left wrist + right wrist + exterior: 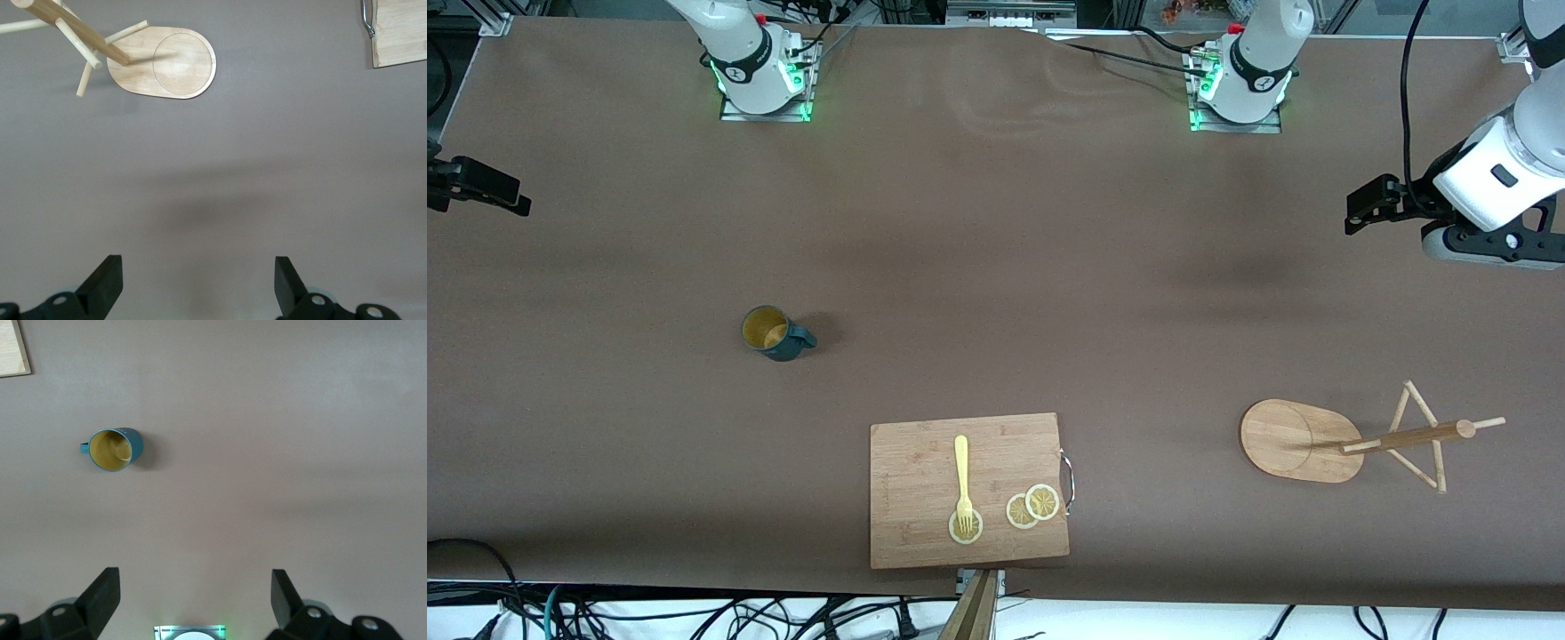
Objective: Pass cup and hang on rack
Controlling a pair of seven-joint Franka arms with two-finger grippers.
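Note:
The cup (769, 331), dark teal with a yellow inside, stands upright on the brown table toward the right arm's end, its handle turned toward the board. In the right wrist view the cup (115, 449) lies well away from my right gripper (195, 580), which is open and holds nothing. The rack (1280, 436), of light wood with an oval base, a post (1414, 437) and thin pegs, stands toward the left arm's end. My left gripper (199, 267) hangs open and empty over bare table, apart from the rack (167, 63). The left arm's wrist (1494, 191) shows at the table's end.
A rectangular wooden cutting board (925, 480) lies near the front edge, between cup and rack, with a yellow fork (962, 471) and lemon slices (1032, 507) on it. Both arm bases stand along the table's edge farthest from the camera. Cables hang below the front edge.

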